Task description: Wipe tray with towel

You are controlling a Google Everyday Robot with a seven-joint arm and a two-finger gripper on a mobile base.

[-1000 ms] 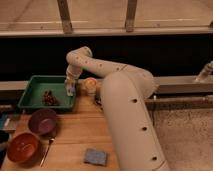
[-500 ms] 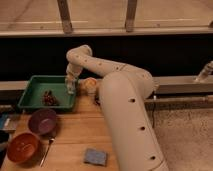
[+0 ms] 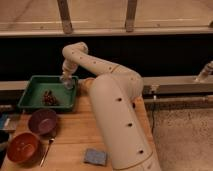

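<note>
Hand (image 3: pixel 67 81) over tray (image 3: pixel 35 82) right rim, bowls (image 3: pixel 42 121) in front

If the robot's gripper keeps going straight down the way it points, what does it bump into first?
Probably the floor of the green tray. The gripper points downward at the tray's right end, well right of the dark clump. Its height above the tray is unclear.

The hand (image 3: pixel 68 83) hangs over the tray's (image 3: pixel 35 82) right end; a dark clump (image 3: pixel 49 98) blocks the middle, the left lies free.

arm (image 3: pixel 112 107): cream, thick, rounded | small dark holes | pincer (image 3: pixel 66 81): grey
</note>
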